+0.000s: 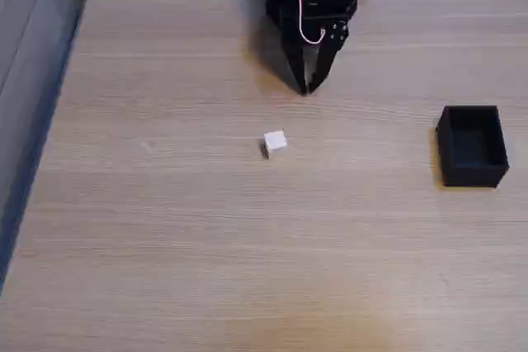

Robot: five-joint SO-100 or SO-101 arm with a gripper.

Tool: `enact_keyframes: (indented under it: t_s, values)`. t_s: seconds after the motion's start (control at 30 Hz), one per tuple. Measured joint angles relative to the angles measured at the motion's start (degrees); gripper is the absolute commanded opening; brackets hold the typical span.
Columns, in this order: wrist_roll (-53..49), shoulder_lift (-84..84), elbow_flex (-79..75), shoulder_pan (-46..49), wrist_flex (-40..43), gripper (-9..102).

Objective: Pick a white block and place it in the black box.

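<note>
The white block [275,141] is sitting alone near the middle of the worktop [206,245], well apart from the black box [473,145] at the right. It is looking light, rigid and smooth-faced, so gripping two opposite flat sides seems best. The pincer [308,86] is hanging beyond it, fingers clenched together, grasping nothing.

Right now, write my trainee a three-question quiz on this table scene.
1. True or false: the small white cube lies inside the matte black open-topped box.
2. Which lies nearer the black two-finger hand: cube or box?
3. In the fixed view, the box sits on the light wooden table's ___ side.

Key: 1 false, it lies on the bare table; 2 cube; 3 right.
</note>
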Motion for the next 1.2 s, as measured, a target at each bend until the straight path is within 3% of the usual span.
enact_keyframes:
  t_s: [1.2]
  values:
    - [-1.14,0.00,0.00,0.70,-0.09,0]
